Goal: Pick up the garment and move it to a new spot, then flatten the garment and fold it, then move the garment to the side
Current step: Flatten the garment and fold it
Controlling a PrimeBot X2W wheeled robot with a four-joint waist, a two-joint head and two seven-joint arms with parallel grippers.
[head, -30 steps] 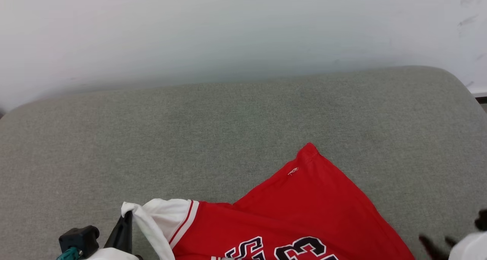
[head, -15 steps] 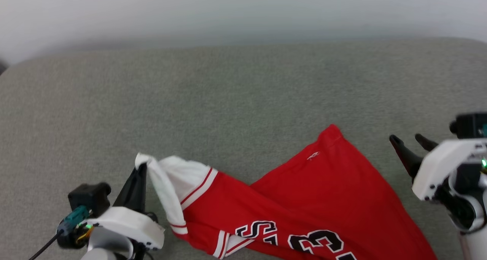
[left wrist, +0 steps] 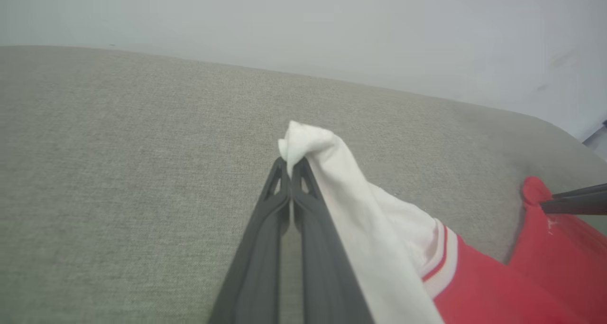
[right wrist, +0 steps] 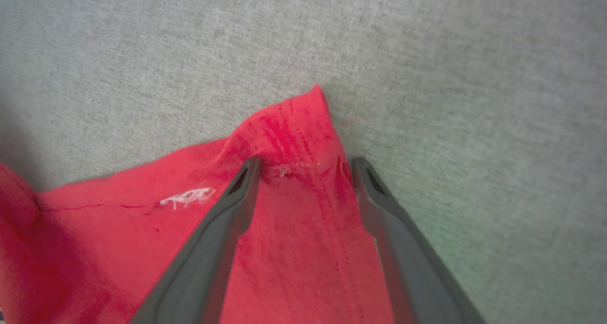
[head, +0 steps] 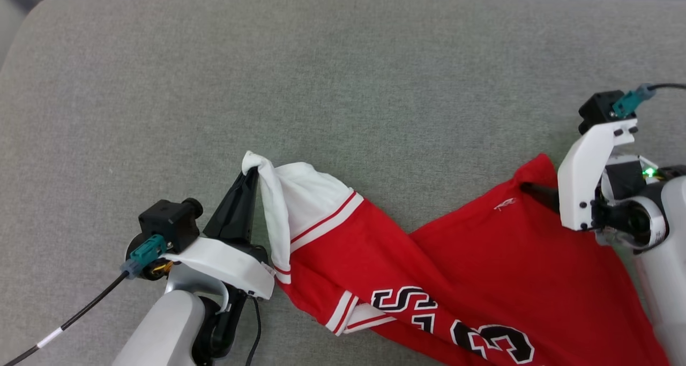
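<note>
Left gripper (left wrist: 290,166) pinches the white sleeve (left wrist: 332,172) of the jersey (head: 461,259); right gripper (right wrist: 303,165), spread wide, straddles its red hem corner (right wrist: 294,124).

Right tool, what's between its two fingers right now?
The jersey's red hem corner lies between the right tool's open fingers, on the gray cushion; the right wrist view shows it.

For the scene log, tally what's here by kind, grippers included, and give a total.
Garment: 1, the red and white garment
Grippers: 2, left gripper shut on the garment, right gripper open at its red corner
Surface: 1, the grey cushion
Total: 4
</note>
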